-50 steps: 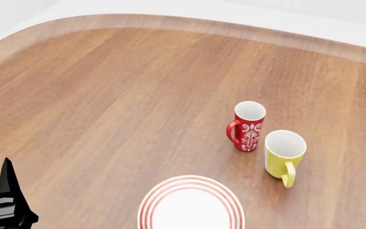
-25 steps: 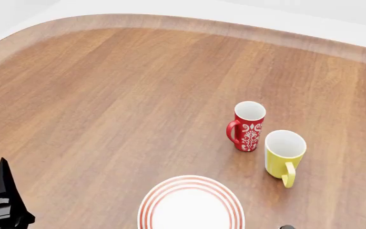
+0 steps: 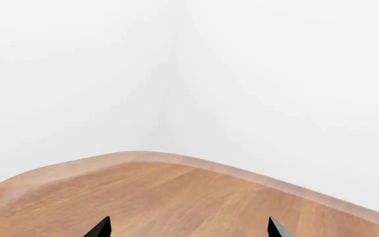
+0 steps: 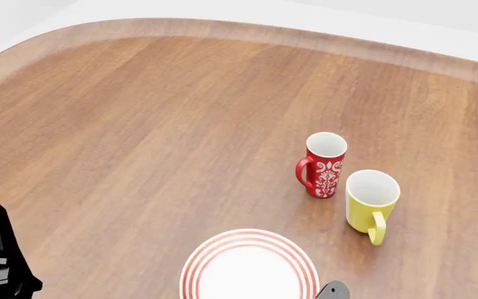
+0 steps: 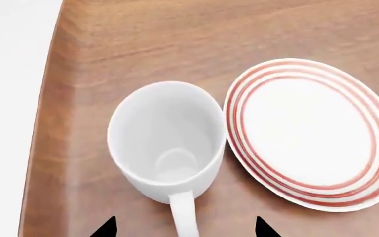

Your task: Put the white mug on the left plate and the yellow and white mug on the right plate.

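Left tool [image 3: 189,232] spread wide over tabletop [image 3: 176,197]. Head view: ringed plate [image 4: 250,265] near; red mug [image 4: 322,165] and yellow and white mug [image 4: 370,200] upright beyond, off it. Right tool [image 5: 184,228] wide above white mug [image 5: 166,140], just beside a red-rimmed plate [image 5: 311,133]; could not tell which plate.

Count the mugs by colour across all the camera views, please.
red mug: 1
yellow and white mug: 1
white mug: 1
Total: 3 mugs
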Controlling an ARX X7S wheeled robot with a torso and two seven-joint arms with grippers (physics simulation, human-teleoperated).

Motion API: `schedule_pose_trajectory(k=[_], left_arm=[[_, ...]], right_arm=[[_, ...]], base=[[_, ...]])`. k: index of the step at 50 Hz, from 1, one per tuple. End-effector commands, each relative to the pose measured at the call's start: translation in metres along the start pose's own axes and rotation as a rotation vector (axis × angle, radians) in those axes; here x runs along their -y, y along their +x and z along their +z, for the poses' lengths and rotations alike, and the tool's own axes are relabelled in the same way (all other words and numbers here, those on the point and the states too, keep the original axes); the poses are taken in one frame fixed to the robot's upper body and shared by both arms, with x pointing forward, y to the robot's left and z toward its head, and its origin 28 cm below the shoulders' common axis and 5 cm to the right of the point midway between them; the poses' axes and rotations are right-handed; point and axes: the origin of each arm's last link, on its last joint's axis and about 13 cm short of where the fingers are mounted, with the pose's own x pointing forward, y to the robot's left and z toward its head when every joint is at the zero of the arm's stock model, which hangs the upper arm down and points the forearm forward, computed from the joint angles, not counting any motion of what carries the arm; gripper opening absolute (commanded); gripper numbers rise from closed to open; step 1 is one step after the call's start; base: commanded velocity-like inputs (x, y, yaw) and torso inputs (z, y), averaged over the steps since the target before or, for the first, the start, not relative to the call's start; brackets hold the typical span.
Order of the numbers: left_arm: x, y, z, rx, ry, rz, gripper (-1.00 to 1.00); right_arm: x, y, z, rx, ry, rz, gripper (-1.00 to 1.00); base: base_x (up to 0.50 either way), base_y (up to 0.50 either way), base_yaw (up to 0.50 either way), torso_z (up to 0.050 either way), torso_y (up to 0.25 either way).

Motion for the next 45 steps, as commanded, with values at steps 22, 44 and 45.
schedule_pose_trajectory(k=[22,44,45], left_arm=[[0.0,-0.001,0.004,0.003,-0.012,0.006,1.0],[-0.001,-0.005,0.008,0.02,-0.014,0.005,1.0],[-0.001,-0.005,0.008,0.021,-0.014,0.004,1.0]], right_arm=[[0.005,0.016,-0.006,-0.11,0.001,0.049,1.0],[0.013,0.031,-0.008,-0.096,0.026,0.054,1.0],[0.013,0.032,-0.009,-0.098,0.025,0.056,1.0]], base=[[0.0,0.0,0.0,0.0,0.0],[0.0,0.0,0.0,0.0,0.0],[0.0,0.0,0.0,0.0,0.0]])
